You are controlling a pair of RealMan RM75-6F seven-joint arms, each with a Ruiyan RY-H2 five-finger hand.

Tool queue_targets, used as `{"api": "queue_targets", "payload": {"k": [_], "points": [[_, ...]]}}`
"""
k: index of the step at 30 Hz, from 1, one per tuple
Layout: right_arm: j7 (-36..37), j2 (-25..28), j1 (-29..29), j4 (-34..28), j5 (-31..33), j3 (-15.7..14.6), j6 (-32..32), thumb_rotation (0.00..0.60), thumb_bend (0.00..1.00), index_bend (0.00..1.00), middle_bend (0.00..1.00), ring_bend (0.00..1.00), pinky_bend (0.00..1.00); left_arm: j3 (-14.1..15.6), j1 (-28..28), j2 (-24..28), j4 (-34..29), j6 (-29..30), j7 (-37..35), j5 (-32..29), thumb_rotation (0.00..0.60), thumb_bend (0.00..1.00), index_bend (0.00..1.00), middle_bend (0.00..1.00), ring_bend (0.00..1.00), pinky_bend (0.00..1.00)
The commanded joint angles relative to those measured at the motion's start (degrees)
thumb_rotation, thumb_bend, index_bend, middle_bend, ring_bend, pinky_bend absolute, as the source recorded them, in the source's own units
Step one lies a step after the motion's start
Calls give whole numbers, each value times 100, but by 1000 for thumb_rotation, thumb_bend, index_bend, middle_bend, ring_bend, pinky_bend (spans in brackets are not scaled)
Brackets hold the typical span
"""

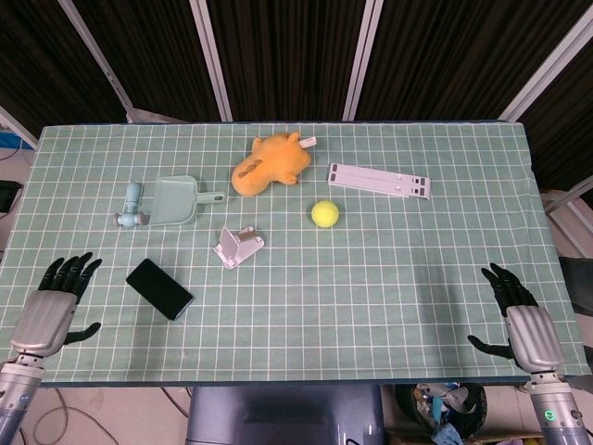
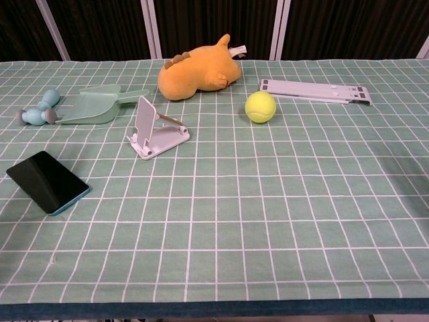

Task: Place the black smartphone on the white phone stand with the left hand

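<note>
The black smartphone [image 1: 159,288] [image 2: 47,181] lies flat on the green checked cloth at the near left. The white phone stand [image 1: 237,246] [image 2: 156,129] sits propped up a little behind and to the right of it. My left hand [image 1: 57,304] hovers at the table's near-left edge, just left of the phone, fingers spread and holding nothing. At the near-right edge my right hand [image 1: 519,320] is likewise open and empty. Neither hand appears in the chest view.
An orange plush toy [image 1: 269,163], a yellow tennis ball [image 1: 324,214], a white folded laptop stand [image 1: 380,180], a pale green dustpan [image 1: 174,200] and a small blue dumbbell-like toy [image 1: 129,206] lie across the far half of the table [image 1: 389,306].
</note>
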Motion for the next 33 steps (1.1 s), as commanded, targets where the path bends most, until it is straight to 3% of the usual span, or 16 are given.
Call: {"api": "queue_targets", "payload": {"k": [1,19,33], "points": [[20,4,1,8,-4,2,3,600,157,0,0,0,185,47,-365,143,30,-551,529,98,600,107,0,0,0,0],[39,-11,15,-5,143,63,-48,600,157,0,0,0,185,-172,-1996,-98,613,-2927,2319,-556,600,130,24,65,0,0],[51,-13,19,-11,199,87,-70,600,157,0,0,0,185,-78,-2358,-636,980,-3318,2829,-1365,600,132,111,144,0,0]]}}
